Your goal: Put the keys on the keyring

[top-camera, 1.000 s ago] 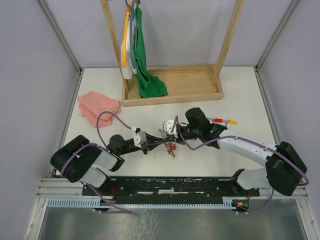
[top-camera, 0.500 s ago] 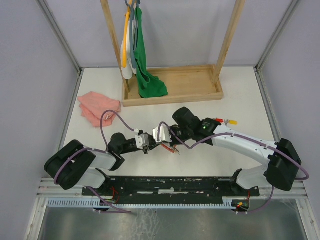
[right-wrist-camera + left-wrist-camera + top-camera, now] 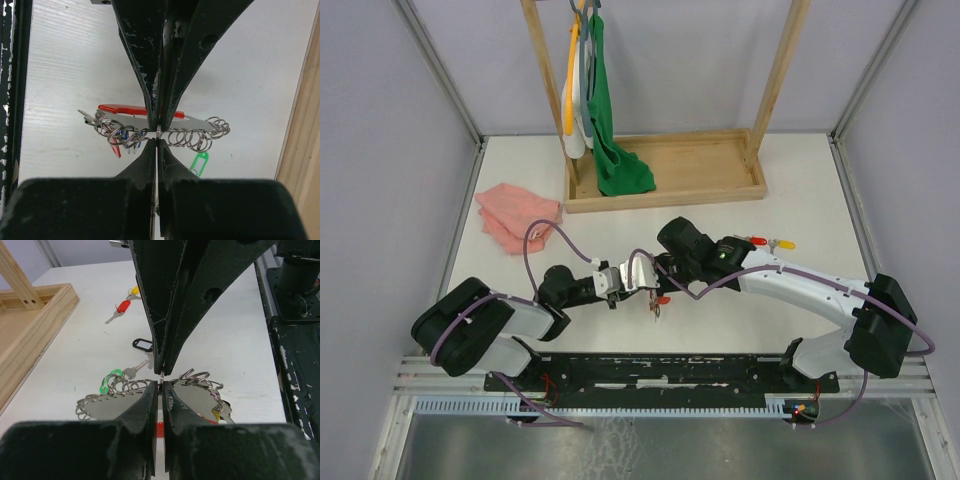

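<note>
Left wrist view: left gripper (image 3: 161,378) clenched on the keyring (image 3: 131,386), tip to tip with the right gripper (image 3: 158,133), clamped on it too, near the surface's (image 3: 810,200) front edge; their fingers (image 3: 150,295) hide its middle. 2 keys (image 3: 121,307), red and yellow, lie ahead, slightly left; wooden tray (image 3: 660,198) at the left edge.

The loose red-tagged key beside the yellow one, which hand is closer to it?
Right. The right hand lies between the red-tagged key and the left hand, their tips meeting at the keyring; the left hand sits beyond, farther away.
</note>
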